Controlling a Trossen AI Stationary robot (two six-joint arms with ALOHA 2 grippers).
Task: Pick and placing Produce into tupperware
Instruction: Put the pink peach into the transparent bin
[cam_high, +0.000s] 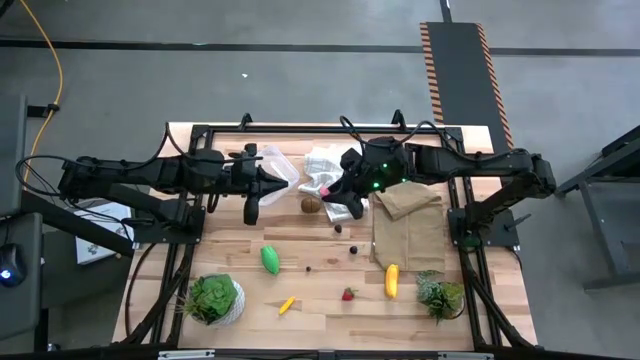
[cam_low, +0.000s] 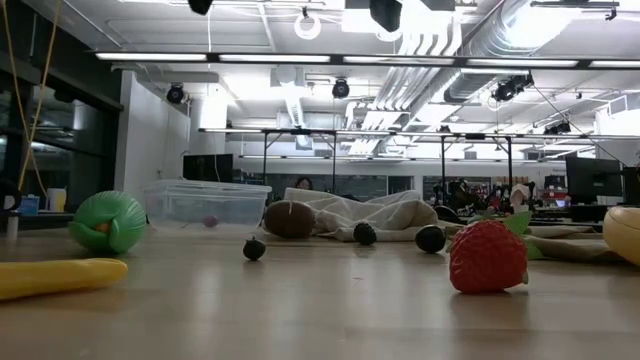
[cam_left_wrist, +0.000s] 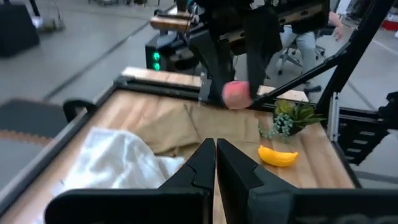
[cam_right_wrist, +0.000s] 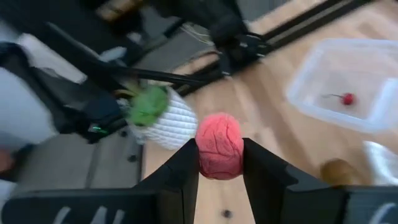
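My right gripper is shut on a pink-red bumpy toy fruit, above the table between the white cloth and the brown kiwi-like ball. The clear tupperware lies at the table's far side with a small red berry inside. My left gripper is shut and hovers over the tupperware, touching nothing. Resting on the table are the green oval, a yellow banana piece, a strawberry, a small yellow piece and dark berries. My right gripper pinches the pink-red toy fruit between its two fingers, one on each side of its round body. The fingers come from the side, slanting slightly down. In the left wrist view the fruit hangs clear of the table.
A brown paper bag lies flat on the table's right part. Two potted plants stand near the near edge. A black frame runs around the table. Bare wood shows between the kiwi-like ball and the green oval.
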